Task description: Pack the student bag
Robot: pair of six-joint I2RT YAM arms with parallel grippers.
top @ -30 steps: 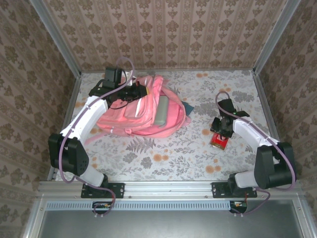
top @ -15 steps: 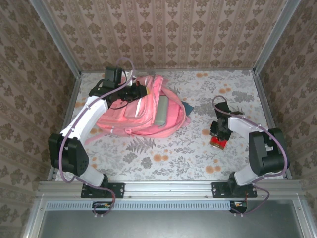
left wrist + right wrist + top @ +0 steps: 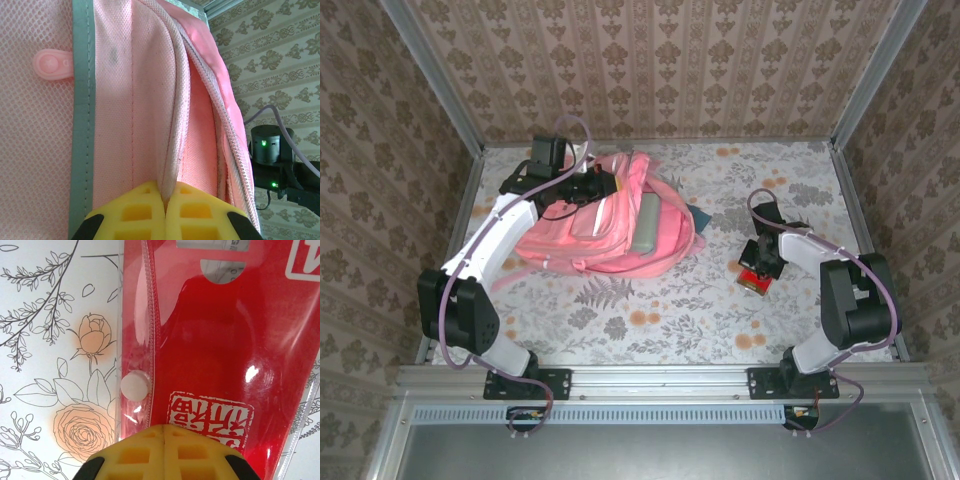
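Pink student bag point(image 3: 605, 238) lies unmoved at the far left of the table point(image 3: 650, 312), my left gripper point(image 3: 165, 199) still clamped on a fold of its fabric. My right gripper point(image 3: 165, 434) has pinched shut on the red pouch point(image 3: 215, 365), which now sits slightly nearer the bag.

backpack point(image 3: 605, 225): 1, pink
pouch point(image 3: 756, 279): 1, red plastic
snap button point(image 3: 135, 385) on pouch: 1, white
arms: 2 – left arm point(image 3: 485, 250), right arm point(image 3: 840, 290)
grippers: 2 – left gripper point(image 3: 165, 196), right gripper point(image 3: 164, 434)
yellow fingers point(image 3: 137, 212): 2 per gripper, 4 total
pink tab point(image 3: 51, 65) on backpack: 1
green lights point(image 3: 263, 143): 2, on a dark unit point(image 3: 270, 162) past the backpack
dark flat item point(image 3: 699, 216) beside backpack: 1, can't tell what
table point(image 3: 670, 315): 1
papered walls point(image 3: 660, 60): 3
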